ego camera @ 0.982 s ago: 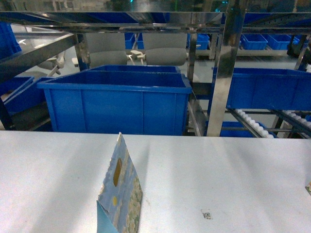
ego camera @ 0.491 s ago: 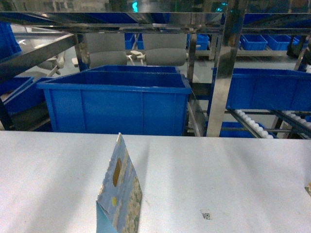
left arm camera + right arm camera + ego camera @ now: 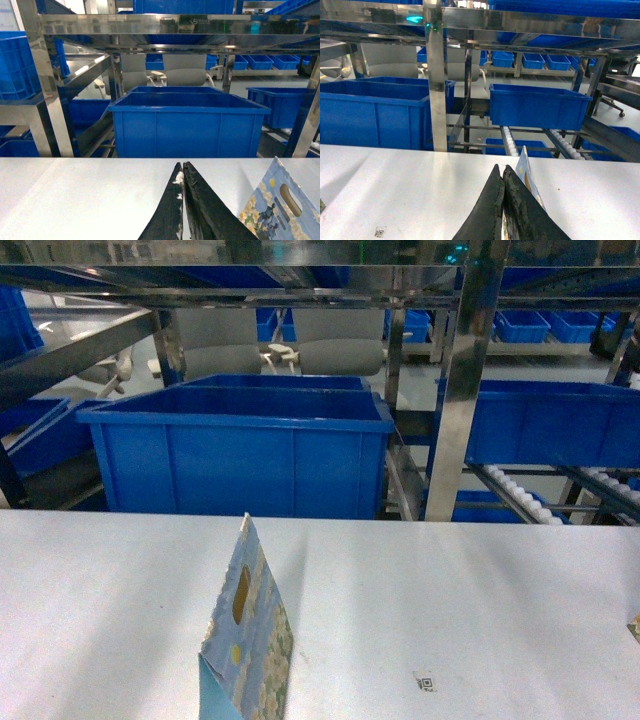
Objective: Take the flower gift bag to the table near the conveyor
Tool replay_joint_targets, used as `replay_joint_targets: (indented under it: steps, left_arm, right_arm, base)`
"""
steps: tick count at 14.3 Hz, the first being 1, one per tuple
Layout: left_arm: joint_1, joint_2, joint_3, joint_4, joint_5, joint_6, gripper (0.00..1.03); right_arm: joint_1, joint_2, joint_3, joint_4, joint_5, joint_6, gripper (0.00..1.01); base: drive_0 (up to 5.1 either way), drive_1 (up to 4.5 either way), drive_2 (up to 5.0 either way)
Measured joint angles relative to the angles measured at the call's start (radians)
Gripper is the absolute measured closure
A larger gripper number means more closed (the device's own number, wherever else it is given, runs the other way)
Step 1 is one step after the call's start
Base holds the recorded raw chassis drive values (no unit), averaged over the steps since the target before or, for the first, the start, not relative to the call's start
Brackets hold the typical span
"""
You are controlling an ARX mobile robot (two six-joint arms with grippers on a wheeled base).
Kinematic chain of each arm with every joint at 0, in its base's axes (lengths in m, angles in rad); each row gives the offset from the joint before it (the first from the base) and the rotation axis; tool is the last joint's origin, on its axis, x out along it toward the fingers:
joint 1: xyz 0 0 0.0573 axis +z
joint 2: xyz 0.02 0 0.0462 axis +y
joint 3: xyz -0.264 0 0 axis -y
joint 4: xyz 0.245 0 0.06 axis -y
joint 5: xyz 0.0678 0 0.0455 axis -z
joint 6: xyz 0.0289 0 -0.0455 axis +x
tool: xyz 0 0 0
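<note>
On the near left of the table [image 3: 480,590], your flower gift bag [image 3: 247,640] stands upright and free, short of the conveyor [image 3: 520,495] at far right. Left hand [image 3: 182,200] and right hand [image 3: 504,200] are both pinched closed, empty. A sideways brush could topple the bag.

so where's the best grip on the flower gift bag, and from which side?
Probably the top peak of the flower gift bag, just above the oval handle hole, coming from above with jaws across its thin edge. It stands upright on the table as a narrow wedge tapering to that peak, so the faces pinch together there. The left gripper sits just beside it, shut, so it must open first.
</note>
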Motion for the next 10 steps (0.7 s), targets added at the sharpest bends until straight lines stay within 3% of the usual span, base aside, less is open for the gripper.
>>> replay_joint_targets:
  steps: [2,3,5,10]
  left_arm:
    - [0.000,0.000,0.000,0.000,0.000,0.000,1.01]
    - [0.000,0.000,0.000,0.000,0.000,0.000,0.99]
    - [0.000,0.000,0.000,0.000,0.000,0.000,0.70]
    - [0.000,0.000,0.000,0.000,0.000,0.000,0.21]
  right_arm:
    - [0.000,0.000,0.000,0.000,0.000,0.000,0.99]
    - [0.000,0.000,0.000,0.000,0.000,0.000,0.89]
    - [0.000,0.000,0.000,0.000,0.000,0.000,0.59]
    - [0.000,0.000,0.000,0.000,0.000,0.000,0.10]
  base:
    - [0.0,0.00,0.0]
    - [0.0,0.00,0.0]
    - [0.0,0.00,0.0]
    - [0.0,0.00,0.0]
